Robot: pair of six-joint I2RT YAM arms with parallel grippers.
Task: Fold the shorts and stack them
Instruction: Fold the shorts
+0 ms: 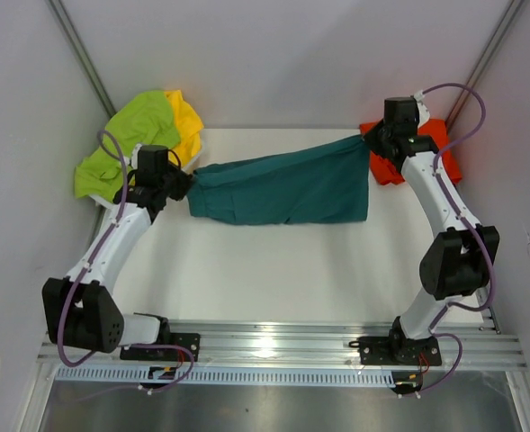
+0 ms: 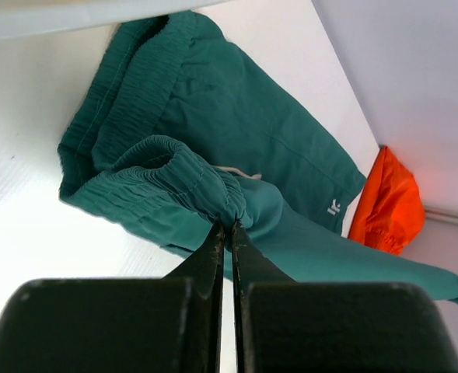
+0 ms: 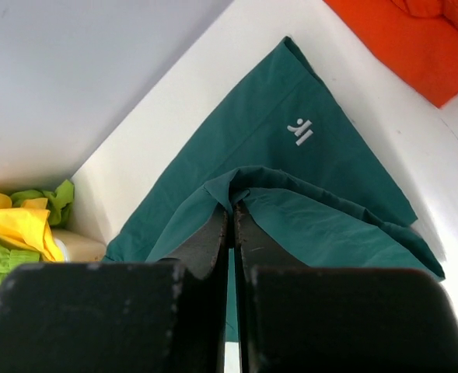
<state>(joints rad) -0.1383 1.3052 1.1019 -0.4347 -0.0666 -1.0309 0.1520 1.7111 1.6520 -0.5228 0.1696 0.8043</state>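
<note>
The teal shorts (image 1: pixel 282 189) hang stretched over the far half of the table (image 1: pixel 273 288), sagging between two pinch points. The fabric looks light, thin and limp, likely to slump and crease wherever it goes unsupported. The ribbed elastic waistband (image 2: pixel 166 167), thicker and less slippery, seems the surer hold, along with the hem corners. The left gripper (image 2: pixel 230 225) is clamped on a bunch of waistband at the garment's 9 o'clock. The right gripper (image 3: pixel 230 206) pinches a fold of leg fabric at its 2 o'clock. A small white logo (image 3: pixel 300 132) near the hem is a mark with no legible lettering. At the table's 2 o'clock lie the orange shorts (image 1: pixel 431 144). The lime green shorts (image 1: pixel 134 126) and yellow shorts (image 1: pixel 188 121) are heaped at 10 o'clock.
</note>
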